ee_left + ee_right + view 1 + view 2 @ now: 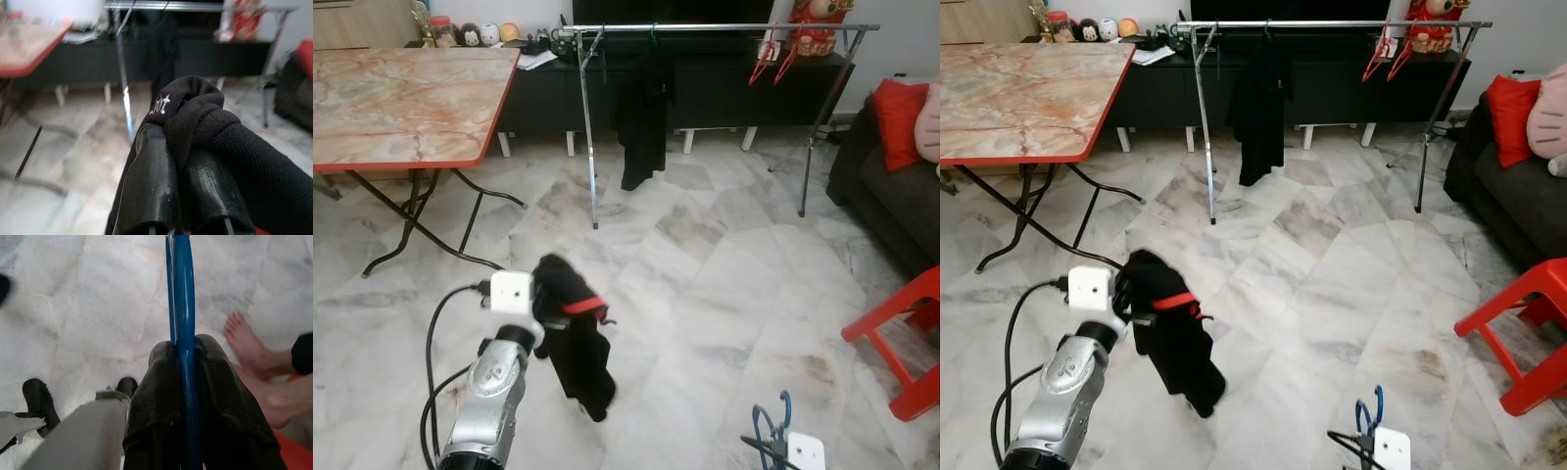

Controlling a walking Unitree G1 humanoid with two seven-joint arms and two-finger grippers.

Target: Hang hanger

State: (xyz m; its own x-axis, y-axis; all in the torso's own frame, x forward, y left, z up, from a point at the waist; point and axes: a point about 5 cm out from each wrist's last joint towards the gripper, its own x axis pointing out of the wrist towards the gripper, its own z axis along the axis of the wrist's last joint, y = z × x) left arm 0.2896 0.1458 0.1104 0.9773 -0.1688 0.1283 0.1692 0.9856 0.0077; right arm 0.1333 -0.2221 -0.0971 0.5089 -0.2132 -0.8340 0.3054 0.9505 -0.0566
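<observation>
Over the pale marbled tile floor (724, 264), the left claw (178, 161) is pinched tight on a bunched-up black garment (576, 333), which hangs down from it with a red band across the fabric just beside the silver forearm. Down low on the robot's right, the right claw (188, 382) is clamped on a thin blue plastic hanger (182, 308), its two black fingers pressed against either side of the blue bar, and from the head camera that hanger's blue loop (771, 426) sticks up just above the white wrist block. Well ahead across the floor stands a silver metal clothes rack (705, 27) with another black garment (641, 117) hanging near its left leg and a couple of red hangers (773, 59) toward its right end. Off to the left is a marble-patterned folding worktop with a red edge (401, 98), and on the right there's a dark sofa with a red cushion (899, 117) plus a red plastic stool (906, 343). A person's bare feet (254, 372) show on the tiles in the right wrist view.
</observation>
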